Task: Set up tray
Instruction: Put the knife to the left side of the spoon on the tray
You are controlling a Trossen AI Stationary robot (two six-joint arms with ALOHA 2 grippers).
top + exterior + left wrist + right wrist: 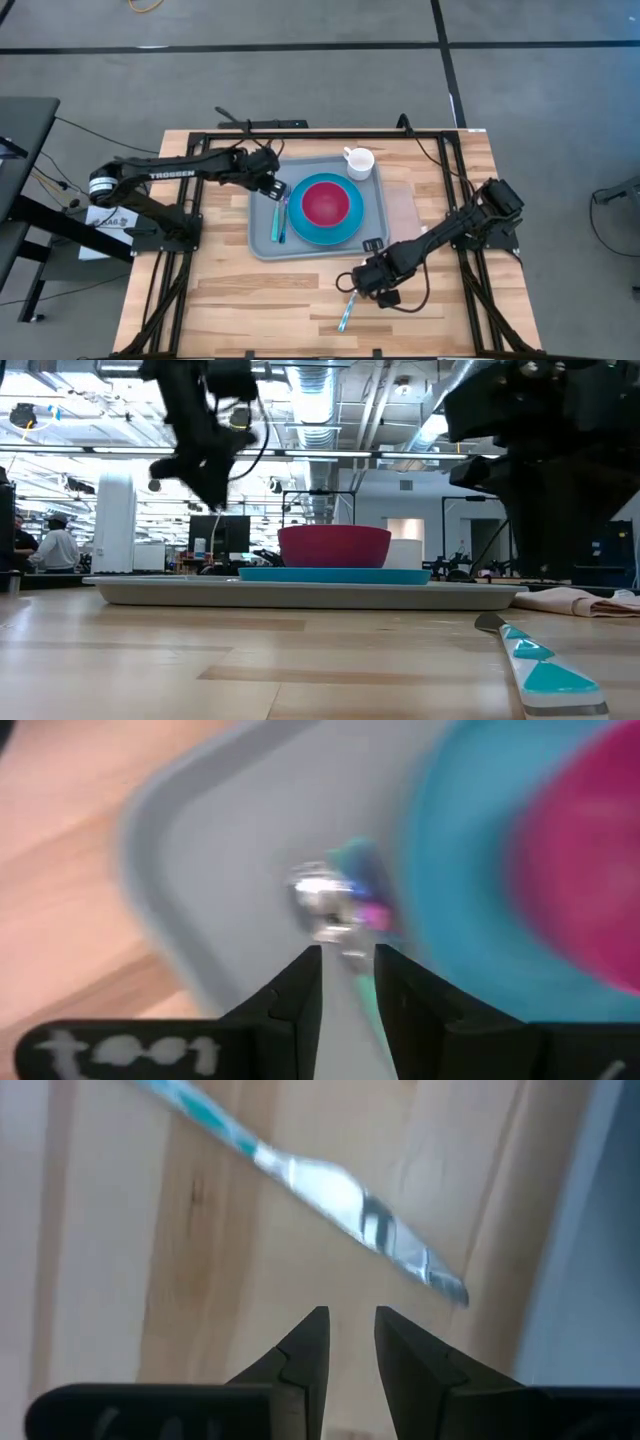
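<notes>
The grey-blue tray (262, 235) lies mid-table and carries a bright-blue plate (352, 225) with a red bowl (325, 202) on it, plus a white cup (358, 162) in its far right corner. My left gripper (272, 188) hangs above the tray's left strip (230, 850), part open and empty. A blue-handled utensil (279, 222) shows on that strip. My right gripper (350, 1318) hovers over bare wood near the tray's near right corner, fingers a narrow gap apart, empty. A teal-handled knife (330, 1190) lies flat just left of it. A teal-handled utensil with a metal head lies on the tray below my left gripper's two fingers. The metal head (325, 905) lies below the fingertips. In the low view the gripper hangs clear of the tray.
A beige folded napkin (405, 208) lies on the wood right of the tray. The knife (346, 312) points toward the tray. Bare wood stretches across the near part (250, 300) of the table. Black frame rails run along the table's left, right and far sides.
</notes>
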